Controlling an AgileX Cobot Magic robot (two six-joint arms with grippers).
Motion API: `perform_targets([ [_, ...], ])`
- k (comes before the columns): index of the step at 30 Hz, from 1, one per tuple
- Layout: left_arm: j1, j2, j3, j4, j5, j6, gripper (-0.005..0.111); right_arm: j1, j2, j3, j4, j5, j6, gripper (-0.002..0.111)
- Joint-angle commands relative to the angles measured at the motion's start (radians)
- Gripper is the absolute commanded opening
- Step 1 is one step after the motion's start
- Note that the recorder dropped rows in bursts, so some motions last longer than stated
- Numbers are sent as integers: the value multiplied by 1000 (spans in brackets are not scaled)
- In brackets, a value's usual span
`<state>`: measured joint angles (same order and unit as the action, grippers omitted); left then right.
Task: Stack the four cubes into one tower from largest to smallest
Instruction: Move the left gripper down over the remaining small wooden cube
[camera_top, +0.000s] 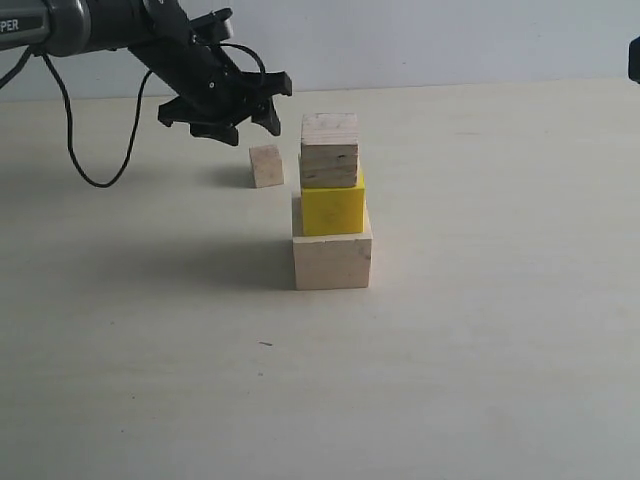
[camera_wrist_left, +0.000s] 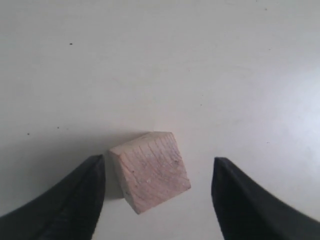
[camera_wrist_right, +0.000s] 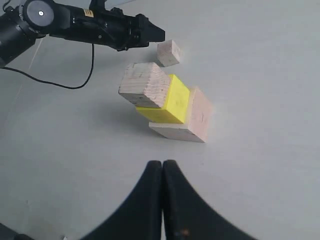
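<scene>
As the pale base cube (camera_top: 332, 262), the yellow cube (camera_top: 333, 208) and the grainy wood cube (camera_top: 329, 150) are standing stacked on the counter (camera_top: 500, 350), the smallest cube (camera_top: 266, 166) is sitting near them, apart. The left fingers (camera_wrist_left: 75, 200) are hovering above it, spread wide, touching nothing. The right fingers (camera_wrist_right: 150, 200) are pressing together, empty.

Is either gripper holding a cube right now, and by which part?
Nothing held: left gripper open over the smallest cube, not touching it; right gripper shut, empty.
</scene>
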<state>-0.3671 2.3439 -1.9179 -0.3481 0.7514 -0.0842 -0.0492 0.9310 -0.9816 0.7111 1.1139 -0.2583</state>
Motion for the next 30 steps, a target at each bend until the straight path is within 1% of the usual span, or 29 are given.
perform_targets([
  [1,-4,23,-4,-49,5,-6,60,-5,-5,-1,3,-8,-2,0],
  [5,-4,45,-4,-83,1,-6,60,-5,-5,-1,3,-8,-2,0],
  [16,-4,56,-4,-83,-29,-3,60,-5,-5,-1,3,-8,-2,0],
  [24,-4,76,-4,-75,-26,-3,60,-5,-5,-1,3,-8,-2,0],
  [30,-4,76,-4,-6,-28,-7,60,-5,-5,-1,3,-8,-2,0],
])
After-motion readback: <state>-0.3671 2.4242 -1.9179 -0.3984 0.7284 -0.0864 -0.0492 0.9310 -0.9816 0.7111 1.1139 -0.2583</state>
